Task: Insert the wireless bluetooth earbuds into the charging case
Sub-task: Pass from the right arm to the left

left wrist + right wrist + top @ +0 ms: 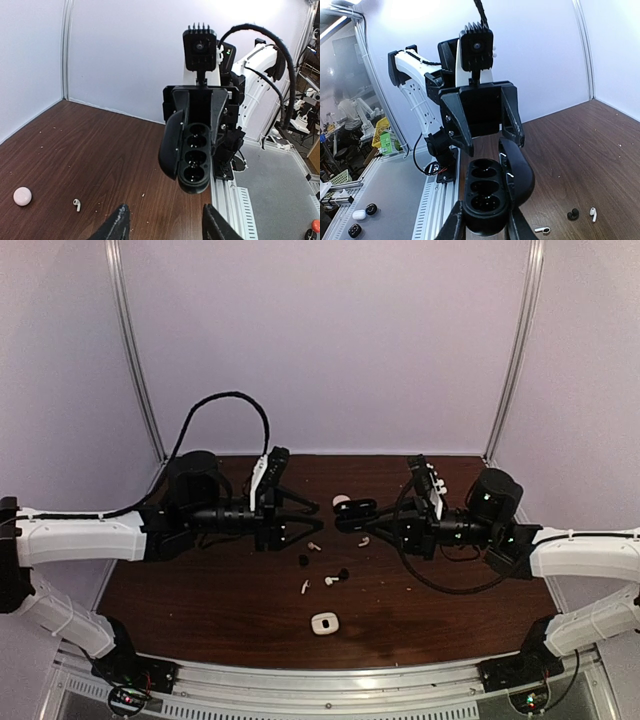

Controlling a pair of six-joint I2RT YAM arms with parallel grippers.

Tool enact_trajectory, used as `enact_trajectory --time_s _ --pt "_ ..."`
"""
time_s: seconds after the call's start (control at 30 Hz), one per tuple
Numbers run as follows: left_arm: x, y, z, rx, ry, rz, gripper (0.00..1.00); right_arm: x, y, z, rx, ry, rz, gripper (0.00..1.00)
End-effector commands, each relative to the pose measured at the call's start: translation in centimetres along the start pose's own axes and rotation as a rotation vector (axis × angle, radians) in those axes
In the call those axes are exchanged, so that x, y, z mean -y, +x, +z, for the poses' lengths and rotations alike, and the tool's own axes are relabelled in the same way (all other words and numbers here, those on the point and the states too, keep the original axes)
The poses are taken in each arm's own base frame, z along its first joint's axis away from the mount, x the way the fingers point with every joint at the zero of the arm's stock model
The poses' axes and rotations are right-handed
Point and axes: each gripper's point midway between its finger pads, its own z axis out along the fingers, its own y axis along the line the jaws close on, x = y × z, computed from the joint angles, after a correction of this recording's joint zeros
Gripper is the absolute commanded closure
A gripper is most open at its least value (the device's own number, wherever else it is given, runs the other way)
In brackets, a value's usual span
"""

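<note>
I have both arms stretched in well above the counter (200, 610), forearms close to level and pointing at each other across the middle. The left tool (312, 519) is released: its two fingers are splayed with nothing between them, and the tips aim at the right tool (486, 226) and stop just short of it. The right tool is clenched on the black charging case (487, 192), pinching its lower body from both sides. The case is held up off the counter with its row of round wells turned toward the left tool, which the left wrist view sees head-on. Its open lid (171, 145) stands along one side of the wells. The earbuds lie loose on the counter under the two tools and a little nearer the arm bases. The white earbuds (305, 586) are scattered, one under the gap between the tools, one under the right tool, and two nearer the bases. The black earbuds (303, 561) sit among them, apart from each other. A small white case (323, 623) rests alone near the front edge. A round pale case (341, 501) lies on the far side, just behind the right tool's tips. The left arm's cable (230, 400) arches high above its wrist, and the right arm's cable (440, 587) loops out through the air beside that arm.
</note>
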Motion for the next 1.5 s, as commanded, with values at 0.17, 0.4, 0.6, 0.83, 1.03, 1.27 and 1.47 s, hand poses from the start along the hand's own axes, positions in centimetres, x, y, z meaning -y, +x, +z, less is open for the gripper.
enact_trajectory --time_s 0.17,0.4,0.6,0.83,1.03,1.27,1.47 --pt "2.6 -1.8 1.2 0.106 0.153 0.018 0.53 -0.6 -3.8 -1.0 0.173 0.003 -0.024 1.00" --pt "2.8 -3.2 1.8 0.172 0.169 -0.006 0.54 -0.3 -4.3 -1.1 0.225 0.006 -0.002 1.00" --pt "2.6 -3.6 2.8 0.192 0.184 -0.035 0.56 -0.3 -4.8 -1.2 0.254 0.006 0.002 1.00" --pt "3.0 -4.5 3.4 0.258 0.221 -0.068 0.58 -0.2 -4.6 -1.1 0.254 0.005 0.009 1.00" --pt "3.2 -5.0 4.3 0.264 0.230 -0.074 0.57 0.0 -4.4 -1.0 0.251 0.013 0.013 1.00" --pt "3.4 -5.3 4.5 0.279 0.250 -0.078 0.61 0.0 -4.2 -1.0 0.252 0.011 0.019 1.00" --pt "3.5 -5.1 4.6 0.279 0.262 -0.079 0.72 -0.1 -4.1 -1.1 0.254 0.006 0.022 1.00"
